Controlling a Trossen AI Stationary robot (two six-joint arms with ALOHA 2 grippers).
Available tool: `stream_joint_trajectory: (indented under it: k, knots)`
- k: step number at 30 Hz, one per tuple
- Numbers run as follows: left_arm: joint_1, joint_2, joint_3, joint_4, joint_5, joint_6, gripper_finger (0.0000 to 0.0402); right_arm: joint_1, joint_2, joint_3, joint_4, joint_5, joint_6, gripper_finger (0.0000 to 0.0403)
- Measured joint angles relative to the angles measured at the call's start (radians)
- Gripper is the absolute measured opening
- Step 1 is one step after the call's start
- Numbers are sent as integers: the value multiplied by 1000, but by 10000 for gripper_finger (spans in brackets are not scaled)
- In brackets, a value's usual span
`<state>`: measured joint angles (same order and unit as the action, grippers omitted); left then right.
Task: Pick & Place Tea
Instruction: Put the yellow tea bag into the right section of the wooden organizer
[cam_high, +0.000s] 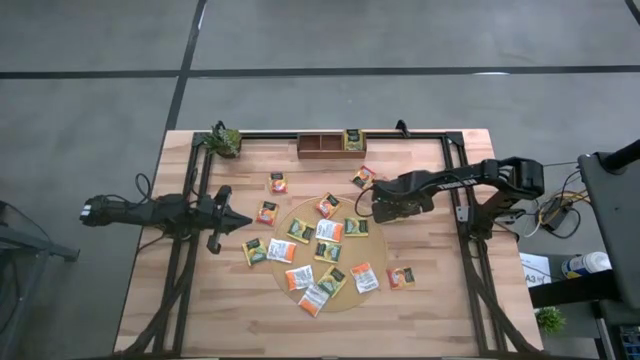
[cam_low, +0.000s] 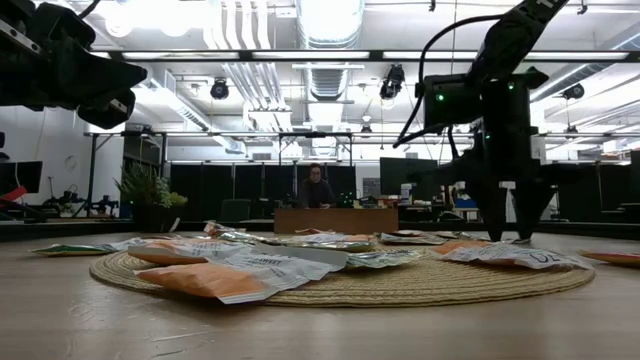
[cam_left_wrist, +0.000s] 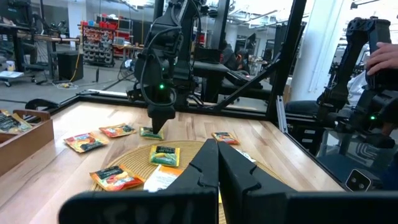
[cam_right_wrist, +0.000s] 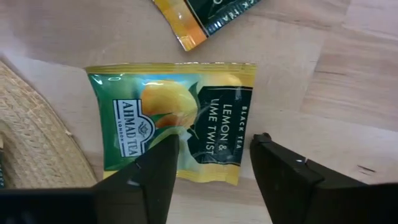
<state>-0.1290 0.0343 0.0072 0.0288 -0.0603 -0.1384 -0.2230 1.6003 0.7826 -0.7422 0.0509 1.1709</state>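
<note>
Several tea sachets, orange, white and dark green, lie on and around the round tan mat (cam_high: 325, 255). My right gripper (cam_high: 372, 208) points down at the mat's right edge, open. In the right wrist view its fingers stand over a green and yellow lemon sachet (cam_right_wrist: 171, 121). That sachet lies flat on the wood, one edge at the mat's rim. From the left wrist view the right gripper (cam_left_wrist: 155, 126) stands with its tip right at this sachet (cam_left_wrist: 149, 132). My left gripper (cam_high: 238, 222) waits shut above the table's left side, left of the mat. My right gripper comes from above, pointing down. Its open fingers (cam_right_wrist: 158, 168) are spread across one edge of the green lemon sachet (cam_right_wrist: 205, 171), which lies flat on the table. Whether the tips touch it I cannot tell.
A brown wooden compartment tray (cam_high: 318, 145) sits at the far edge with a green sachet (cam_high: 352, 139) in its right compartment. A small plant (cam_high: 222, 140) stands at the far left corner. A person (cam_low: 315, 187) sits beyond the table. Bare wood lies along the near edge.
</note>
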Motion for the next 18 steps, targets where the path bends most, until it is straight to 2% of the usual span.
stream_joint_trajectory:
  k: [12, 15, 18]
  knots:
    - [0, 0, 0, 0, 0, 0, 0, 0, -8, -2, 2, 8, -4, 39]
    - [0, 0, 0, 0, 0, 0, 0, 0, -14, -3, -2, 23, -5, 16]
    - [0, 0, 0, 0, 0, 0, 0, 0, -20, 5, -10, 37, -31, 10]
